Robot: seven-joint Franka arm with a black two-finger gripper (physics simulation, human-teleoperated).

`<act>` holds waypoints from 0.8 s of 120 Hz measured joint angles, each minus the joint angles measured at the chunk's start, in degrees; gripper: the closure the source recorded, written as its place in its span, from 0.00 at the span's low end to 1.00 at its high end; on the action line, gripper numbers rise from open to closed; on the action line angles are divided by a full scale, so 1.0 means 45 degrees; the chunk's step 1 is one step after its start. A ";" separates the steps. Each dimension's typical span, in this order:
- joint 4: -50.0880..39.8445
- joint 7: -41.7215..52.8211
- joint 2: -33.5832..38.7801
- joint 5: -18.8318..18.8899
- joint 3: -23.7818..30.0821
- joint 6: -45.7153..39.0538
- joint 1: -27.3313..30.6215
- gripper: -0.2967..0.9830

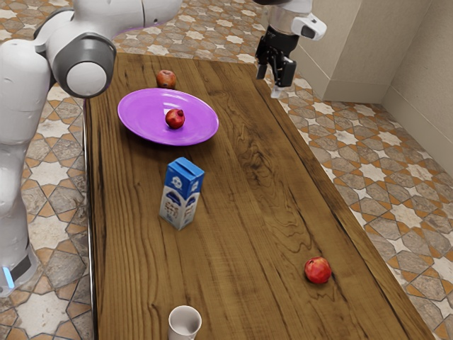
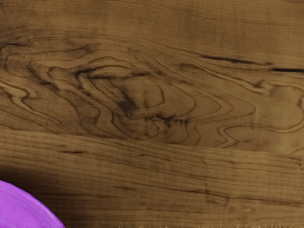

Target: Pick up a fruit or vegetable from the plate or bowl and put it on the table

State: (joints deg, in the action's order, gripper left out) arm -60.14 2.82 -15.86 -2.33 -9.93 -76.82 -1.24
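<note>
Although the pincer [image 1: 270, 81] looks wide, with nothing between its fingers, it hangs high and well apart from the dark red fruit [image 1: 175, 118], which sits on the purple plate [image 1: 138, 113], on the far part of the worktop [image 1: 241, 234], toward the exterior view's left. If the pincer comes down off centre, one finger could push this round fruit and make it roll to the rim. Going too low could press the plate and tilt it. After a careless release, the fruit may also roll on the wood. Just beyond the plate rests a paler fruit [image 1: 166, 78], which a finger might knock. Nearer stands a tall carton [image 1: 178, 205], easy to tip with a low carry. Near right lies another pomegranate [image 1: 318, 270]; near left, a white cup [image 1: 185, 322].
</note>
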 joint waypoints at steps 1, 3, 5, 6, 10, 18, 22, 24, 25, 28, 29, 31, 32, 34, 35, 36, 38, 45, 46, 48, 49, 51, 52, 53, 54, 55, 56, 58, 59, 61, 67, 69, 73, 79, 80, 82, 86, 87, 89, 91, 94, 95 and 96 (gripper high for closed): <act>0.0000 0.0004 0.0000 0.0001 0.0000 0.0003 0.0000 0.23; 0.0000 0.0011 0.0000 -0.0001 0.0000 0.0009 0.0000 0.23; -0.0005 0.0017 0.0005 -0.0004 0.0000 0.0015 0.0000 0.23; -0.0007 0.0020 0.0007 -0.0006 0.0000 0.0018 0.0000 0.23; -0.0011 0.0033 0.0013 -0.0008 0.0000 0.0027 0.0000 0.23; -0.0011 0.0057 -0.0004 -0.0021 -0.0002 0.0042 0.0001 0.23; -0.0006 0.0067 -0.0020 -0.0028 -0.0001 0.0049 0.0010 0.23; 0.0003 0.0072 -0.0021 -0.0038 -0.0004 0.0055 0.0012 0.23; 0.0013 0.0075 -0.0013 -0.0044 -0.0008 0.0060 0.0011 0.23; 0.0172 0.0093 0.0157 -0.0045 -0.0019 0.0095 0.0008 0.23; 0.0262 0.0102 0.0248 -0.0045 -0.0022 0.0108 0.0008 0.23; 0.0451 0.0125 0.0446 -0.0050 -0.0021 0.0132 0.0011 0.23; 0.0549 0.0137 0.0570 -0.0050 -0.0021 0.0143 0.0010 0.23; 0.0712 0.0167 0.0847 -0.0048 -0.0020 0.0160 0.0007 0.23; 0.0779 0.0183 0.0971 -0.0047 -0.0020 0.0167 0.0008 0.23; 0.0837 0.0207 0.1081 -0.0046 -0.0017 0.0174 0.0012 0.23; 0.0928 0.0260 0.1257 -0.0044 -0.0011 0.0185 0.0019 0.23; 0.1070 0.0702 0.1521 -0.0048 0.0062 0.0108 0.0033 0.23; 0.1069 0.0794 0.1529 -0.0056 0.0070 0.0085 0.0028 0.23; 0.1061 0.0980 0.1521 -0.0072 0.0080 0.0045 0.0015 0.23; 0.1038 0.1071 0.1514 -0.0082 0.0087 0.0035 0.0011 0.23; 0.0910 0.1248 0.1474 -0.0063 0.0124 0.0035 0.0001 0.23; 0.0853 0.1333 0.1446 -0.0039 0.0142 0.0034 -0.0013 0.23; 0.0802 0.1418 0.1413 -0.0004 0.0166 0.0033 -0.0029 0.23; 0.0754 0.1502 0.1381 0.0030 0.0194 0.0033 -0.0046 0.23; 0.0713 0.1585 0.1354 0.0062 0.0219 0.0033 -0.0070 0.23; 0.0667 0.1666 0.1325 0.0086 0.0241 0.0033 -0.0094 0.23; 0.0594 0.1829 0.1248 0.0146 0.0271 0.0036 -0.0143 0.23; 0.0565 0.1909 0.1214 0.0175 0.0281 0.0038 -0.0163 0.23; 0.0513 0.2066 0.1160 0.0226 0.0290 0.0046 -0.0192 0.23; 0.0129 0.2517 0.1102 0.0345 0.0249 0.0095 -0.0216 0.23; -0.0072 0.2664 0.1103 0.0374 0.0139 0.0144 -0.0227 0.23; -0.0561 0.2955 0.1155 0.0415 -0.0119 0.0258 -0.0203 0.23; -0.1329 0.3421 0.1384 0.0493 -0.0388 0.0352 -0.0097 0.23; -0.1426 0.3502 0.1415 0.0506 -0.0414 0.0357 -0.0082 0.23; -0.1584 0.3670 0.1467 0.0535 -0.0456 0.0365 -0.0059 0.23; -0.1781 0.4008 0.1527 0.0598 -0.0508 0.0379 -0.0041 0.23; -0.1814 0.4093 0.1535 0.0615 -0.0517 0.0381 -0.0041 0.23; -0.1870 0.4267 0.1553 0.0661 -0.0530 0.0388 -0.0046 0.23; -0.1938 0.4446 0.1576 0.0719 -0.0545 0.0396 -0.0057 0.23; -0.2049 0.4716 0.1622 0.0794 -0.0551 0.0404 -0.0065 0.23; -0.2075 0.4805 0.1633 0.0819 -0.0550 0.0407 -0.0067 0.23; -0.2105 0.4893 0.1656 0.0851 -0.0547 0.0411 -0.0070 0.23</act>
State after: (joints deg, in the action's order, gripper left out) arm -69.61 24.83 -8.41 1.50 -12.39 -74.97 -1.56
